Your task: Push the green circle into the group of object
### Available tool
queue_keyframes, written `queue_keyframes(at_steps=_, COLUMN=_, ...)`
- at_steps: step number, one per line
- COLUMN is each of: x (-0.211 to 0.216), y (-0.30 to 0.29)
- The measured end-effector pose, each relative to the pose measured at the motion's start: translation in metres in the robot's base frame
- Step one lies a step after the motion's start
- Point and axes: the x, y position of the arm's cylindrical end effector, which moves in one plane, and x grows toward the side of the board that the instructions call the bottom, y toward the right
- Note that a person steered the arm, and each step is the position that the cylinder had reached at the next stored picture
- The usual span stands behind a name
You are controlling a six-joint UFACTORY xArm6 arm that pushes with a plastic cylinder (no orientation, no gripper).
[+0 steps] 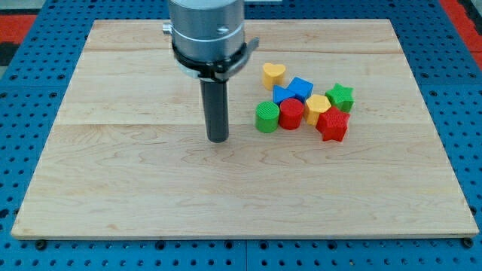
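The green circle (266,117) stands on the wooden board, touching the left side of the red cylinder (291,114) at the left edge of the group. The group also holds a yellow heart (273,74), two blue blocks (300,88) (284,95), a yellow hexagon (317,108), a green star (340,96) and a red star (332,124). My tip (218,138) rests on the board to the left of the green circle, a short gap away, not touching it.
The wooden board (151,188) lies on a blue perforated table (30,113). The arm's grey body (207,34) hangs over the board's top middle.
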Motion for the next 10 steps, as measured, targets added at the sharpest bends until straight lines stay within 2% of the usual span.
queue_keyframes(at_steps=1, x=-0.008, y=-0.018)
queue_keyframes(at_steps=2, x=-0.011, y=0.001)
queue_keyframes(at_steps=3, x=-0.022, y=-0.007)
queue_keyframes(at_steps=4, x=-0.035, y=0.022)
queue_keyframes(at_steps=6, x=-0.010, y=0.065)
queue_keyframes(at_steps=10, x=-0.006, y=0.086)
